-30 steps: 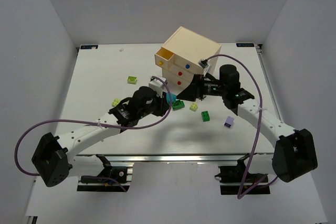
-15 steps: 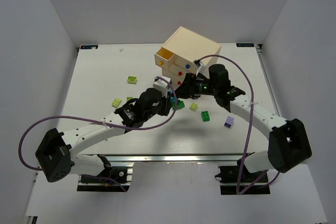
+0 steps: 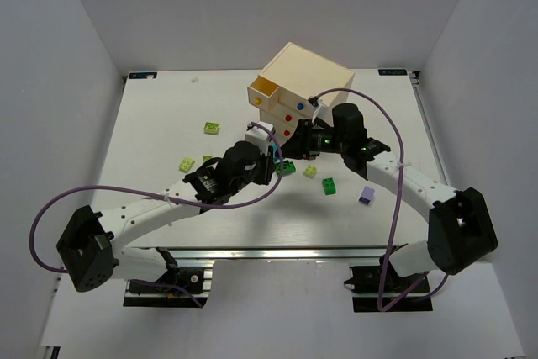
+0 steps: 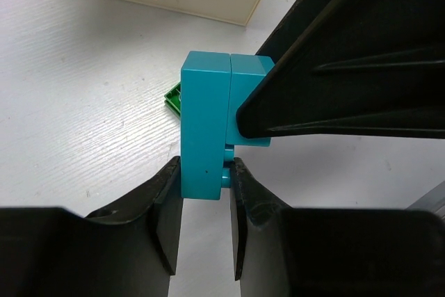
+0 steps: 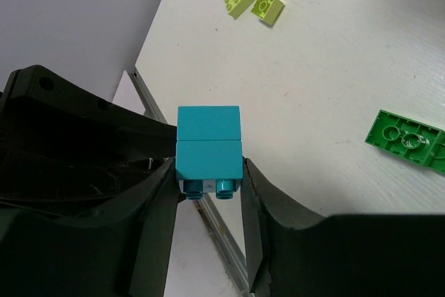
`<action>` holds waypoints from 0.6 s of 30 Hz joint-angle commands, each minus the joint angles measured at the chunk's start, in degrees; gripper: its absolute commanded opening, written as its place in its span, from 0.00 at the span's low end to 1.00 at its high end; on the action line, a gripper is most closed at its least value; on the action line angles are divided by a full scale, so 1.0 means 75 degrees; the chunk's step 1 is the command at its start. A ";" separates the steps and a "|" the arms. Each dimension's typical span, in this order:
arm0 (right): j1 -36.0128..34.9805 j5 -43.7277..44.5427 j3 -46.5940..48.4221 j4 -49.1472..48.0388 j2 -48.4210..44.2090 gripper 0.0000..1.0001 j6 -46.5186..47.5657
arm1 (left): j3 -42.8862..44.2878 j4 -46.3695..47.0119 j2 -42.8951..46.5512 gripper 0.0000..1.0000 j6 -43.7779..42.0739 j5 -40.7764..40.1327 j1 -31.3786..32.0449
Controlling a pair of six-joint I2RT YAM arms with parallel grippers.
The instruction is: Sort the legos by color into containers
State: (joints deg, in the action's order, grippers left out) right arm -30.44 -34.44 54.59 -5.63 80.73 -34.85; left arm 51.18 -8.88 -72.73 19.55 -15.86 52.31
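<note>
Left gripper (image 4: 203, 172): reaching in from the lower left of the overhead view and clamping the cyan lego stack (image 4: 208, 126), one finger pressing each side of its lower end.
Right gripper (image 5: 208, 172): coming in from the right of the overhead view and pinching the same stack, its fingers squeezing the sides of the lower brick in its own wrist view.
Cyan lego stack: two cyan bricks joined, being held above the table (image 3: 160, 124) between both grippers, near mid-frame in the overhead view and just below the chest.
Chest (image 3: 303, 77): standing at an angle at the upper centre of the overhead view.
Top drawer (image 3: 263, 87): sticking out, showing its yellow knob (image 3: 255, 100).
Lower drawers: sitting pushed in, showing a blue knob (image 3: 288, 109) and two red knobs (image 3: 286, 132).
Dark green lego (image 3: 286, 168): lying on the table just below the grippers.
Second green lego (image 3: 329, 185): lying lower right of it.
Lime-yellow lego (image 3: 310, 171): resting between the two green ones.
Lavender lego (image 3: 366, 196): lying further right, beside the right arm.
Other lime-yellow legos (image 3: 212, 129): lying scattered left of centre.
</note>
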 commanded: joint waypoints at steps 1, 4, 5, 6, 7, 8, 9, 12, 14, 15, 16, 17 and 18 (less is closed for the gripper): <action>0.0027 -0.0095 -0.0047 -0.0677 -0.0100 0.20 0.0182 | 0.0208 0.0142 0.0228 0.00 0.0030 -0.0065 0.0033; 0.0085 -0.0213 -0.0212 -0.0855 -0.0182 0.00 0.0240 | 0.0196 0.0095 0.0263 0.00 0.0042 -0.0217 0.0033; 0.0097 -0.0352 -0.0224 -0.0867 -0.0193 0.00 0.0252 | 0.0173 0.0072 0.0310 0.00 0.0053 -0.0287 0.0033; 0.0144 -0.0412 -0.0235 -0.0867 -0.0263 0.00 0.0299 | 0.0172 -0.0045 0.0380 0.00 0.0135 -0.0392 0.0033; 0.0190 -0.0470 -0.0224 -0.0786 -0.0322 0.00 0.0369 | 0.0172 -0.0115 0.0427 0.00 0.0170 -0.0626 -0.0060; 0.0203 -0.0541 -0.0235 -0.0727 -0.0357 0.00 0.0485 | 0.0149 -0.0174 0.0509 0.00 0.0205 -0.0732 -0.0154; 0.0261 -0.0576 -0.0235 -0.0668 -0.0462 0.00 0.0533 | 0.0126 -0.0279 0.0637 0.00 0.0206 -0.1000 -0.0155; 0.0495 -0.0705 -0.0270 -0.0376 -0.0662 0.00 0.0721 | 0.0253 -0.0606 0.0744 0.00 0.0112 -0.1681 -0.0295; 0.0648 -0.0857 -0.0341 -0.0339 -0.0790 0.00 0.0791 | 0.0383 -0.0772 0.0721 0.00 0.0019 -0.2010 -0.0377; 0.0706 -0.0881 -0.0364 -0.0305 -0.0838 0.00 0.0791 | 0.0476 -0.0912 0.0697 0.00 0.0030 -0.2127 -0.0378; 0.0788 -0.0939 -0.0411 -0.0316 -0.0884 0.00 0.0780 | 0.0512 -0.0971 0.0662 0.00 0.0030 -0.2209 -0.0447; 0.0823 -0.1067 -0.0423 -0.0316 -0.0966 0.00 0.0826 | 0.0535 -0.0972 0.0662 0.00 -0.0051 -0.2314 -0.0448; 0.0859 -0.1138 -0.0434 -0.0304 -0.1025 0.00 0.0908 | 0.0559 -0.0972 0.0662 0.00 -0.0099 -0.2327 -0.0448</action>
State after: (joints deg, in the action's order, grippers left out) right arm -24.67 -39.86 52.12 -7.64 75.24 -30.48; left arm 52.93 -13.93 -68.90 19.94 -28.53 49.12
